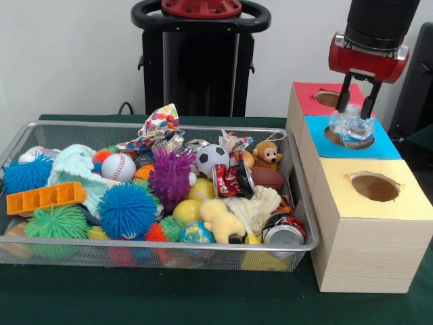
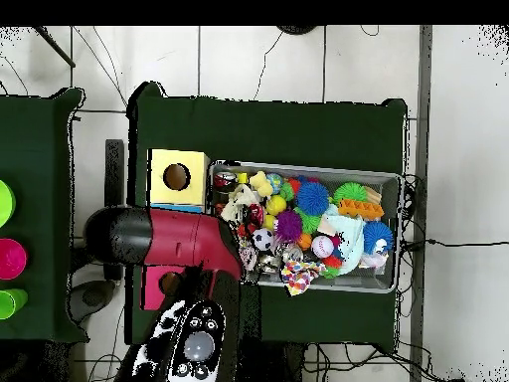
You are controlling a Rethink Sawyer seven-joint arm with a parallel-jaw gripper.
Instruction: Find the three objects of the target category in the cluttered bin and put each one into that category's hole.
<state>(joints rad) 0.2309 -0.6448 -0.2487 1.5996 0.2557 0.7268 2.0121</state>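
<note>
Yellow-topped box (image 1: 374, 223) nearest, hole empty. Gripper (image 1: 354, 108) pinches a clear plastic bottle (image 1: 352, 127) over the blue hole (image 1: 348, 139); not released. Bin (image 1: 162, 252) remains crowded.

In the front view, the bin (image 1: 20, 141) of toys sits left of the boxes (image 1: 365, 237).

In the overhead view my arm (image 2: 169, 239) covers the blue box and most of the red one, so only the yellow box (image 2: 178, 177) shows whole. My end effector (image 1: 355, 108) is hidden there too. In the front view my arm runs off the top edge. The clear thing (image 1: 353, 127) between my fingertips is a plastic bottle. Toys at the bottom of the bin (image 1: 40, 252) are buried under the pile, seen only dimly through the mesh. The table (image 1: 203, 298) is cut by the lower edge.
</note>
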